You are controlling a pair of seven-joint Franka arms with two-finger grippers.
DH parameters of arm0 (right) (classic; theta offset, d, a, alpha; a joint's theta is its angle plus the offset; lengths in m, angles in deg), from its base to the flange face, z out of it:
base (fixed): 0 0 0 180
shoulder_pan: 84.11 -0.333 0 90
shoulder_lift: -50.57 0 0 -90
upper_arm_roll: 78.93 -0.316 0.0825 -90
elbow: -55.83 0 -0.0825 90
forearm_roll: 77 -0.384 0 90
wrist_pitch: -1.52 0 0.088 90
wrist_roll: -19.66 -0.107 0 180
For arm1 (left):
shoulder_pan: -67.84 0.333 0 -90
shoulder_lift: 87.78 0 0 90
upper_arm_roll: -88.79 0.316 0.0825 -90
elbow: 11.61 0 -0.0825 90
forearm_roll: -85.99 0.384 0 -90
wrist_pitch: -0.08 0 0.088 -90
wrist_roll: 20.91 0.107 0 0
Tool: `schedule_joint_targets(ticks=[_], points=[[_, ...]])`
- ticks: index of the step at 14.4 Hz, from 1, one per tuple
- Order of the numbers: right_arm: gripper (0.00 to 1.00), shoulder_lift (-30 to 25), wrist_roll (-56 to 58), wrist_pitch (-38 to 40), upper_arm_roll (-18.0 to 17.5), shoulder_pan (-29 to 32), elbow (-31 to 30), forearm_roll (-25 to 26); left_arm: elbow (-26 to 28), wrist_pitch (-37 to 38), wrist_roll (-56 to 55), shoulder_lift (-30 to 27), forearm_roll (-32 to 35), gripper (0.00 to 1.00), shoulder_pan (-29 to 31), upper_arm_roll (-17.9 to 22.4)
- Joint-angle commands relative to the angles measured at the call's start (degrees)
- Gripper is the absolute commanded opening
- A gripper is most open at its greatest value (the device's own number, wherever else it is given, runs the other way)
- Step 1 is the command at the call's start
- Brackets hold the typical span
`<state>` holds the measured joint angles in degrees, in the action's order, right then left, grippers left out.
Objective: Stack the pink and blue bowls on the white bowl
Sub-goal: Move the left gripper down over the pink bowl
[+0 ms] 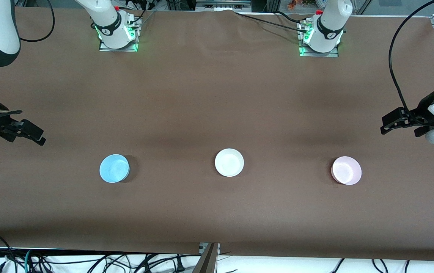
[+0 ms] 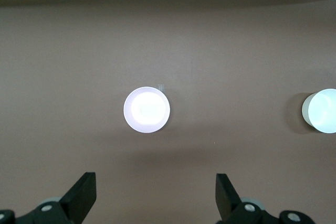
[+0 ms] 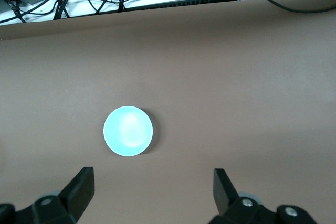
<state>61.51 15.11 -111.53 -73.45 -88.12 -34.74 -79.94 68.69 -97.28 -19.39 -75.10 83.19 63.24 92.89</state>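
Three bowls stand in a row on the brown table. The light blue bowl (image 1: pixel 114 168) is toward the right arm's end, the white bowl (image 1: pixel 229 162) is in the middle, and the pale pink bowl (image 1: pixel 346 170) is toward the left arm's end. All stand upright, apart and empty. My right gripper (image 1: pixel 31 127) is open and empty, up over the table's end near the blue bowl (image 3: pixel 128 130). My left gripper (image 1: pixel 388 123) is open and empty, up over the other end near the pink bowl (image 2: pixel 147 109). The left wrist view also shows the white bowl (image 2: pixel 321 110).
The arm bases (image 1: pixel 117 36) (image 1: pixel 320 40) stand at the table's edge farthest from the front camera. Loose cables (image 1: pixel 88 261) lie off the table's near edge. A black cable (image 1: pixel 393 72) hangs by the left arm.
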Motion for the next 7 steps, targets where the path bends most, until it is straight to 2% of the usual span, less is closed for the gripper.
schedule_joint_targets(ticks=[1, 7], points=[[1.0, -0.7, 0.7, 0.8, 0.0, 0.0, 0.1, -0.5, -1.7, 0.4, 0.8, 0.9, 1.2, 1.0, 0.1, -0.1], [1.0, -0.6, 0.6, 0.8, 0.0, 0.1, 0.1, -0.6, -1.6, -0.4, 0.7, 2.6, 0.4, 1.0, 1.1, -0.1]])
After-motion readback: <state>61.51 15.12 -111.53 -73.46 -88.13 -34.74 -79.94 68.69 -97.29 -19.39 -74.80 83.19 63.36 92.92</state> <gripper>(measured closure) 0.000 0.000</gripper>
